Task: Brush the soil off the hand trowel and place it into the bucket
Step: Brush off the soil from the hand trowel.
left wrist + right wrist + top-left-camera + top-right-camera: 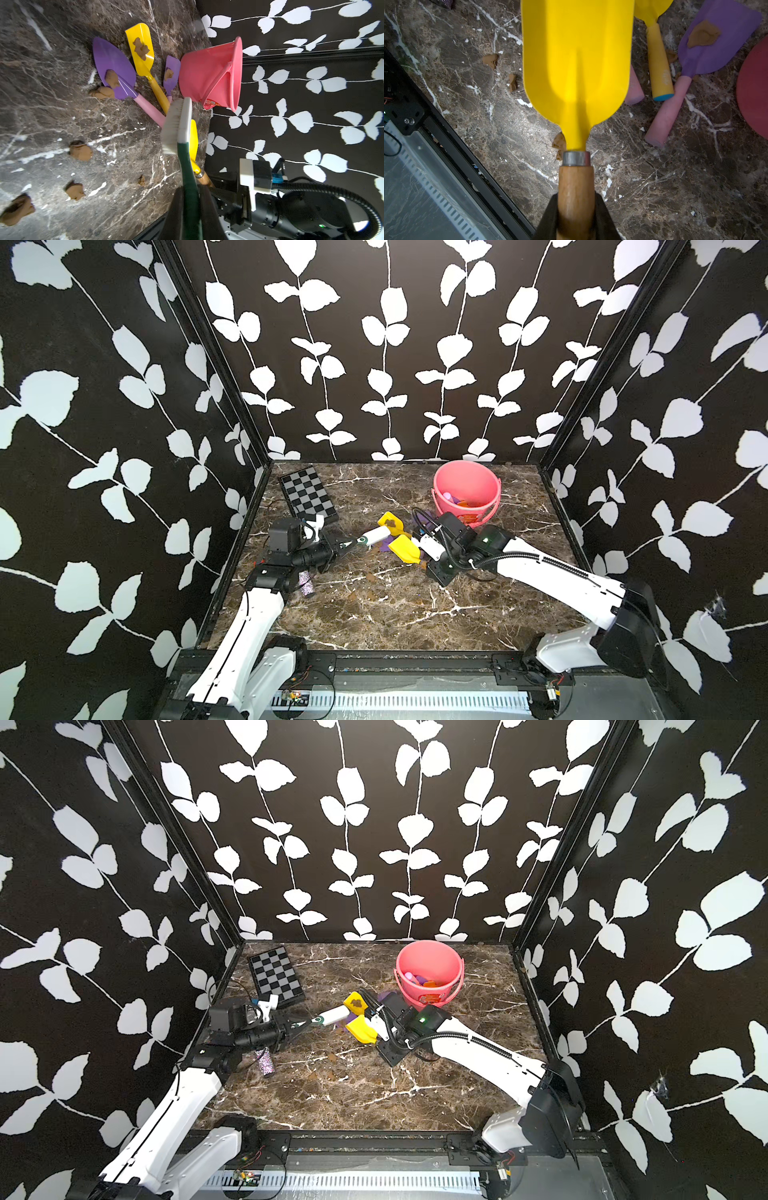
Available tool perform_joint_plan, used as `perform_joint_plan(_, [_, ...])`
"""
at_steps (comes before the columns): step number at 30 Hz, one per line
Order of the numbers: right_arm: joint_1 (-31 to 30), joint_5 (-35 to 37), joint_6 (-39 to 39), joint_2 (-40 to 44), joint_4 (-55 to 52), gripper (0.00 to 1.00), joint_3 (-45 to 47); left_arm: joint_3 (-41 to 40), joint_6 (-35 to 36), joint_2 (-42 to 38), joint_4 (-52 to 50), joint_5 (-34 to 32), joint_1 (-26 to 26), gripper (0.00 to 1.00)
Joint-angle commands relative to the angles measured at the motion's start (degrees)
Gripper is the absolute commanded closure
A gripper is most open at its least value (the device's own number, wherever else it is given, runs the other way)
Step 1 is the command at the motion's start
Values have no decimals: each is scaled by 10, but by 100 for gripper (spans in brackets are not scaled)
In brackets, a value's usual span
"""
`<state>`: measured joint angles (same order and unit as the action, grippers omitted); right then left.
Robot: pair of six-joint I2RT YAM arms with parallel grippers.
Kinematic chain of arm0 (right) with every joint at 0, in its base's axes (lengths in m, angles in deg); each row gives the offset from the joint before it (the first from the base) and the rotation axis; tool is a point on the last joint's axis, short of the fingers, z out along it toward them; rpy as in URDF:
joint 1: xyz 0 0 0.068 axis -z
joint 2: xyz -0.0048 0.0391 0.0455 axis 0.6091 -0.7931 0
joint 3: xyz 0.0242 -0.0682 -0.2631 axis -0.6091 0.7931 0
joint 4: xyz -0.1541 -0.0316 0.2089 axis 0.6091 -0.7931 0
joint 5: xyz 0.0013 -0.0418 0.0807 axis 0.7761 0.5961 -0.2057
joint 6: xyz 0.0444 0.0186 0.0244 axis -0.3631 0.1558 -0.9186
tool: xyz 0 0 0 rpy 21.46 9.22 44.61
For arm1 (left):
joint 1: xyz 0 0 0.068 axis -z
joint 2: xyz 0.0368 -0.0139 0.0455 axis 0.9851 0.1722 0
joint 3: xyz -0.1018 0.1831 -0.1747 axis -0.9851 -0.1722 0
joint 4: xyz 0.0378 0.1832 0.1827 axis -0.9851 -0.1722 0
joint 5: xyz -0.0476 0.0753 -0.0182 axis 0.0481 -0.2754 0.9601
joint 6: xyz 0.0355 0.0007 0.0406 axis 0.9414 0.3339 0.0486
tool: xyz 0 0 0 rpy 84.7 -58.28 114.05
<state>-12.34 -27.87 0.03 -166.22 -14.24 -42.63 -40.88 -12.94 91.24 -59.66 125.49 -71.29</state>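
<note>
Stretches the left arm low from the near left corner toward the bucket [465, 477], wrist rolled sideways. Pinches the left gripper [190, 195] tight on the brush [376, 536] handle, well short of the bucket. Bends the right arm in from the near right, right gripper [576, 207] clamped on the trowel [405, 549] handle, just in front of the bucket.

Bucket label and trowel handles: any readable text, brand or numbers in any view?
No legible text anywhere.
The red-orange label on the bucket: printed, too blurred to read.
The white mark on the yellow handle: too faint to read.
</note>
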Motion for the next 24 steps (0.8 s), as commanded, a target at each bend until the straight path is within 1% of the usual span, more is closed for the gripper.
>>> perform_joint_plan(1, [0,2,7,-9,16,100,-21,-4,-67,-24,84,30,26,100])
perform_joint_plan(5, [-4,-8,9,-38,24,100,-44,-9,-82,-37,97,3,65,100])
perform_joint_plan(8, [-6,-14,7,-47,30,100,-59,-30,-91,-36,107,-10,88,100])
perform_joint_plan(12, [-6,-15,5,-46,32,100,-70,-60,-92,-25,101,-11,97,100])
perform_joint_plan(16, [-5,-14,0,-39,35,100,-68,-59,-66,-15,82,-20,95,100])
perform_joint_plan(19, [-5,-12,-1,-29,33,100,-56,-38,-25,-9,41,-22,68,100])
perform_joint_plan(24, [-5,-4,3,-4,21,100,-32,2,35,-8,-16,6,-28,100])
